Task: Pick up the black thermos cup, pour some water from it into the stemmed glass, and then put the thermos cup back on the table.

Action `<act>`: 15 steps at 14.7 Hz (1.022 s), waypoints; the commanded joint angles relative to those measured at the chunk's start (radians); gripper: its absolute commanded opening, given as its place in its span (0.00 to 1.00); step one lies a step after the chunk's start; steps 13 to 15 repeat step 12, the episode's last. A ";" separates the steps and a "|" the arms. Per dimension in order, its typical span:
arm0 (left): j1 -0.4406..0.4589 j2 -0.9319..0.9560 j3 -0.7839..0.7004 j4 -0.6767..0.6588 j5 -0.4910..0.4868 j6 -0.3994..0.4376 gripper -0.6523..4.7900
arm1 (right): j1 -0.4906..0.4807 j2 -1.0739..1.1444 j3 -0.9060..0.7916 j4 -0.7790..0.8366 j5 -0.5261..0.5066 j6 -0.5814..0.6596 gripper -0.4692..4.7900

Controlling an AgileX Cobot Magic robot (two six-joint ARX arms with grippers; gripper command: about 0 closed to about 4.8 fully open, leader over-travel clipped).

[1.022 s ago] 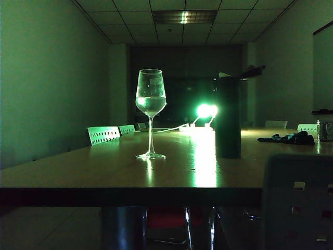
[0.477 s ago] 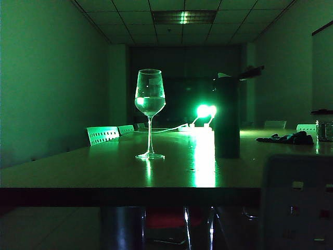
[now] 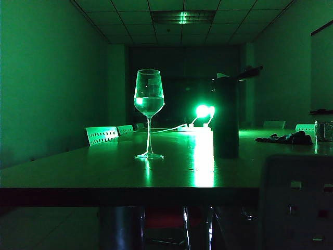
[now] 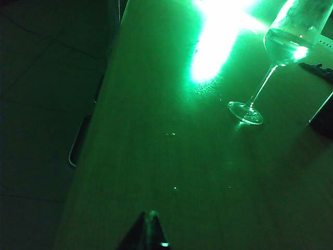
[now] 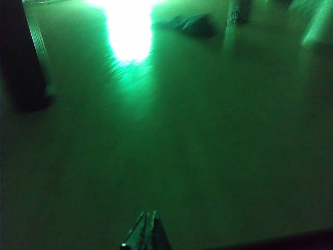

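The stemmed glass stands upright on the worktop, partly filled with water; the black thermos cup stands upright to its right in the exterior view, well apart from it, its flip lid sticking out at the top; the left claw is closed and empty, above the bare worktop, near the glass; the right claw is closed and empty too, well apart from the thermos cup; a dark cloth lies further right

Right end effector closed over table; thermos upright
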 commanded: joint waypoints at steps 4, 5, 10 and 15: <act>0.001 0.001 -0.003 0.105 -0.171 0.005 0.11 | -0.097 0.000 -0.003 0.134 -0.137 -0.051 0.09; 0.001 0.001 -0.003 0.105 -0.199 0.005 0.11 | -0.097 0.000 -0.003 0.119 -0.137 -0.051 0.09; 0.001 0.001 -0.003 0.104 -0.199 0.005 0.11 | -0.097 0.000 -0.003 0.118 -0.137 -0.051 0.09; 0.001 0.001 -0.003 0.104 -0.199 0.005 0.11 | -0.097 0.000 -0.003 0.119 -0.137 -0.051 0.09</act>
